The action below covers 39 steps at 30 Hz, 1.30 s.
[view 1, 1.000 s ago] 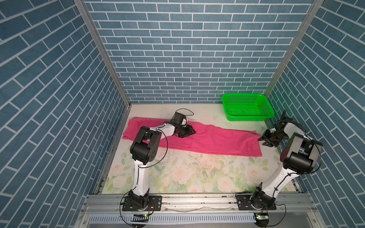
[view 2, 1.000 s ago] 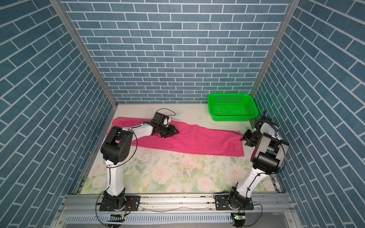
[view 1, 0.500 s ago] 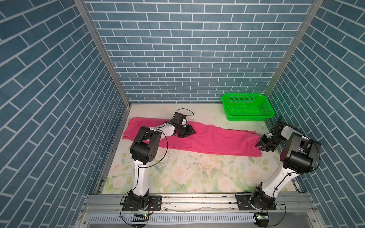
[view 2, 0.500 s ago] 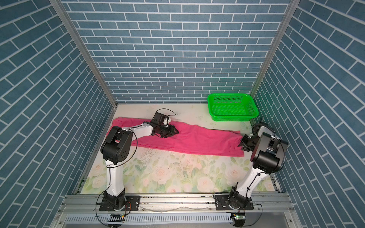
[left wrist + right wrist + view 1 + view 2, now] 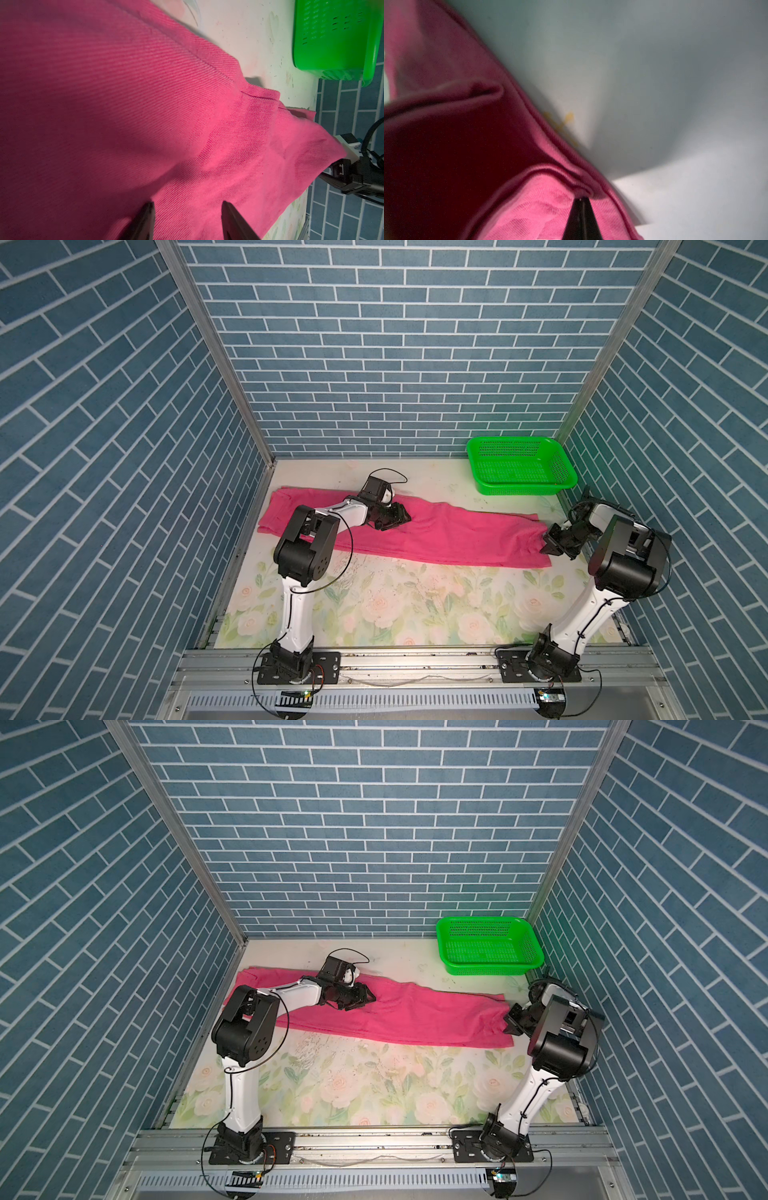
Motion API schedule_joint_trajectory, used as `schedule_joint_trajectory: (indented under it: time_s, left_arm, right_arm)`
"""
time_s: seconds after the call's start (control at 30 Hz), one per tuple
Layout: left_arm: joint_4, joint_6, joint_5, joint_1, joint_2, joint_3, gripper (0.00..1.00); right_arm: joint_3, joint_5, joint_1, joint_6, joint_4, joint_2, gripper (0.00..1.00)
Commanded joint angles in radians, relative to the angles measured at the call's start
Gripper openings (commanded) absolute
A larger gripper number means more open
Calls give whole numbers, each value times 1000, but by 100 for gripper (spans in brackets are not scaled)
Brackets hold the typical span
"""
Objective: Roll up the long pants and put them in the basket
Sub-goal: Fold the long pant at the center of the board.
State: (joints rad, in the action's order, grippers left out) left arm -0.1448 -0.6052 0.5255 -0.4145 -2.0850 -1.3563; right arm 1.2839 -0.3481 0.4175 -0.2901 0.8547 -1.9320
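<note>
1. Over on the right, the right gripper (image 5: 545, 545) has been swinging in from beside the brick wall (image 5: 685, 448) since a second ago, with its fingers (image 5: 581, 220) closing on the way. Now they are pinching tight on the hem at the end of the pants (image 5: 457, 535).
2. Seen from the right wrist, those black fingers are meeting in a single point, and the stitched hem is bunching into a small fold right at it. Around that, everything is blurring into pink cloth and pale table.
3. Seen from the left wrist, that same end of the pants (image 5: 124, 104) is rising off the table toward the right gripper (image 5: 326, 176), so it is being held up a little.
4. The left gripper (image 5: 405, 517) is staying where it was, hanging low over the middle of the pants. Its fingers (image 5: 148, 216) are standing partly apart with only cloth beneath the gap. Whether the tips are touching the cloth, I cannot tell.
5. In both top views the pants (image 5: 415, 1015) are lying stretched out and unrolled across the far half of the flowered table (image 5: 395, 605). One end is lying near the left wall and the other is reaching the right gripper (image 5: 509, 1023).
6. The green basket (image 5: 519, 488) is sitting in the far right corner, apart from the pants.
7. Both arms are reaching in from the metal rail (image 5: 415, 664) along the near edge.
</note>
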Motion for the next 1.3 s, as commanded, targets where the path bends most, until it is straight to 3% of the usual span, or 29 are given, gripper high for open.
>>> schedule_joint_trajectory:
  time_s: [0.0,0.13,0.23,0.33,0.8,1.27]
  left_arm:
    - [-73,15,-28,15,-19,10,57]
    - [-69,13,-27,15,-35,-10,56]
    - [-67,12,-23,16,-50,-28,56]
    - [-71,13,-22,14,-61,-44,56]
    - [-88,24,-28,27,-28,-4,56]
    - [-96,28,-30,33,-27,-2,56]
  right_arm:
    - [5,31,-10,14,24,6,0]
    - [-12,29,-9,10,60,93,0]
    - [-29,21,-9,1,70,133,25]
    - [-50,17,-9,-6,59,130,33]
    - [5,27,-35,-47,-11,-3,33]
    - [88,66,-39,-61,-15,-71,22]
